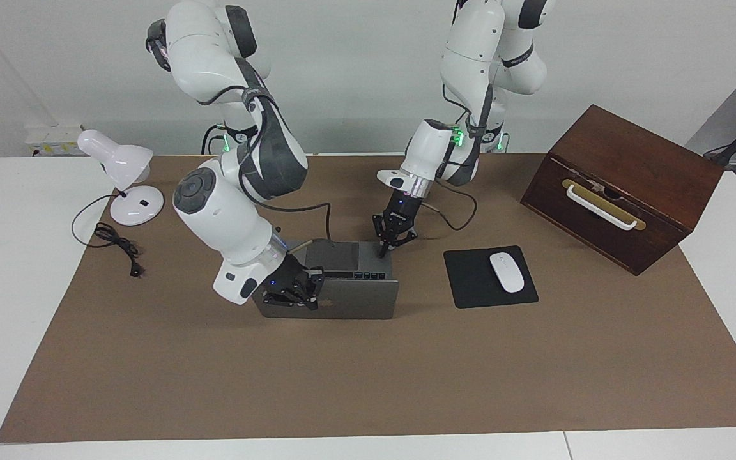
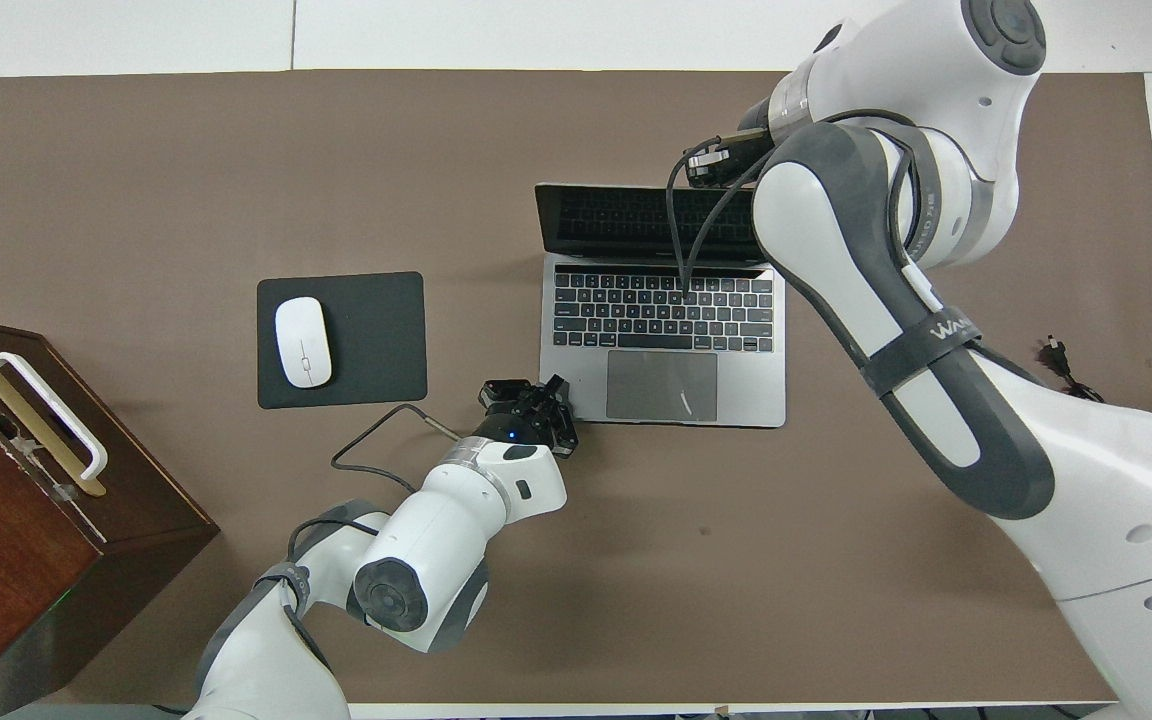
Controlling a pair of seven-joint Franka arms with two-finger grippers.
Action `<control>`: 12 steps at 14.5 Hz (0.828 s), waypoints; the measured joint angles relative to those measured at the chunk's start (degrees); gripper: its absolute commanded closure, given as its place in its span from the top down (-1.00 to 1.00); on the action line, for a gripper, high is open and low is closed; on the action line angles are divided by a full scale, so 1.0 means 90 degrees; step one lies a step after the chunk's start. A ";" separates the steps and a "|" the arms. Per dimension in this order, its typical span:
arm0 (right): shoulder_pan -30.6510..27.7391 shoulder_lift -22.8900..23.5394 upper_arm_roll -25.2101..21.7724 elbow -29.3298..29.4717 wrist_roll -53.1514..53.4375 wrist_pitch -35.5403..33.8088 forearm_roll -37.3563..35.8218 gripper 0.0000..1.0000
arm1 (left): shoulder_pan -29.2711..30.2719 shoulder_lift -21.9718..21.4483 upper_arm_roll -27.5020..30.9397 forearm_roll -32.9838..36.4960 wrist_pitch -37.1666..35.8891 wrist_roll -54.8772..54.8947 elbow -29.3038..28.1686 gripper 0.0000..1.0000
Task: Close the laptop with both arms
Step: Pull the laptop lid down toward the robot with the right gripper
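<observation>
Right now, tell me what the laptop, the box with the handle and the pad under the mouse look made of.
Slim silver-grey laptop: likely brushed metal; even matte grey sheen.
Dark brown box: looks like stained wood with a faint gloss; its white bar handle sits on a brass-coloured plate.
Flat black mouse pad: probably fabric or rubber foam; dull, no reflections.

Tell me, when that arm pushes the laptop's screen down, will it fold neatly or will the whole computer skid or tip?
The laptop probably folds neatly: its lid looks like a stiff metal slab on a hinge. The flat base lies wide on the brown table cover, so tipping seems unlikely. It might skid; the shut left gripper at the base's corner may steady it while the shut right gripper works at the lid.
</observation>
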 measured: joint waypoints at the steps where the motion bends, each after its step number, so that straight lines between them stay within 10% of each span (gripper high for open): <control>1: -0.0006 -0.0049 -0.0001 -0.0109 0.0000 0.0000 0.0031 -1.00 | 0.0000 -0.0013 0.0000 0.0000 0.0008 0.0026 -0.0023 -1.00; 12: -0.0012 -0.0576 -0.0003 -0.1203 0.0000 0.0015 0.0049 -1.00 | 0.0000 -0.0089 0.0004 0.0000 0.0078 0.0141 -0.0168 -1.00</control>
